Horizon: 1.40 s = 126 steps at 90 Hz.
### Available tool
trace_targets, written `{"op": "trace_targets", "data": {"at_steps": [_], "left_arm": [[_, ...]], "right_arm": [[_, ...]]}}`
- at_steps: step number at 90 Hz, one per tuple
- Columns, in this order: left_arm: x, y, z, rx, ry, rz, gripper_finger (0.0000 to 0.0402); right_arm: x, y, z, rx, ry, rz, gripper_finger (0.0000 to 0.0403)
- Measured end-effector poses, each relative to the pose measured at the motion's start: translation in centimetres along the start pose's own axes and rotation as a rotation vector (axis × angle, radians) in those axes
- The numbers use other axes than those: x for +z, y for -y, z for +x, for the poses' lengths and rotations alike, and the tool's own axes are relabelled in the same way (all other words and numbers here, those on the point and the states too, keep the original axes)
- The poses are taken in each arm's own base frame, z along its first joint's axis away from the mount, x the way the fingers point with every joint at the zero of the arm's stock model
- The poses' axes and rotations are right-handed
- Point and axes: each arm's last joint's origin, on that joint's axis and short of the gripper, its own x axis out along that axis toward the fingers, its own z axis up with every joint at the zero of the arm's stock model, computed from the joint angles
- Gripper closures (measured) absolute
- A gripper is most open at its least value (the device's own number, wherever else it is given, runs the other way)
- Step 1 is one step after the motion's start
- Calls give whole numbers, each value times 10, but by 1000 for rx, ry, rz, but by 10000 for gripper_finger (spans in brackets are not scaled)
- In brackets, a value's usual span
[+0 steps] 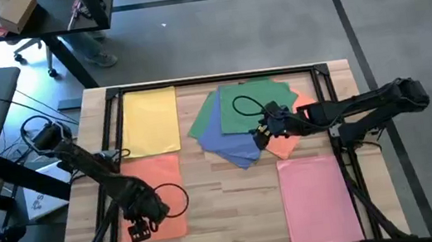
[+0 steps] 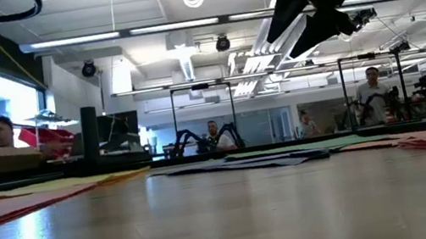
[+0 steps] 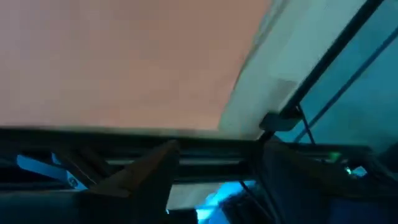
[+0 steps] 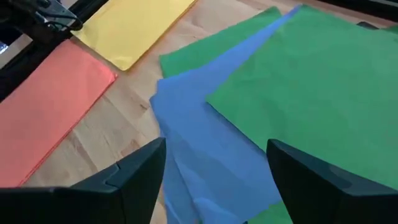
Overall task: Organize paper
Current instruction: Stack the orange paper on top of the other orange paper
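Now the right end effector (image 4: 214,180), open and empty, hovers over the mixed pile's green sheet (image 4: 323,93); next, lower and pinch one.

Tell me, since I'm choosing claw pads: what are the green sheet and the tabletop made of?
The green sheet looks like thin matte paper: flat, without glare. The tabletop seems to be light wood, probably sealed: plank seams and grain show.

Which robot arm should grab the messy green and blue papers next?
The right arm, probably. Its pincer hangs open right above the mixed green and blue sheets, while the left pincer is far off over the orange stack.
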Motion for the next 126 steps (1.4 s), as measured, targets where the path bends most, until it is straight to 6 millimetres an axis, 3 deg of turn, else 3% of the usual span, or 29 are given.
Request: {"op": "trace_targets", "data": {"at_steps": [15,30,42,52,63,77,94,126], "left_arm": [[26,-4,-10,33,273,45,159],[63,-28,-31,119,533,-6,162],[95,-42,-39,223,703,56,163],[123,-42,-35,186,775,106,163],[139,-43,-13,197,701,110,163],[140,-38,13,246,610,126,163],[117,-18,31,288,529,193,163],[87,9,51,278,478,284,163]], "right_arm": [[0,0,0,1,0,0,139],[0,-1,0,19,-17,7,139],[0,-1,0,23,-22,27,139],[0,-1,0,24,-22,31,139],[-1,-1,0,29,-31,31,139],[-1,-1,0,30,-32,26,139],[-1,-1,0,29,-36,21,139],[-2,-1,0,34,-45,-25,139]]}}
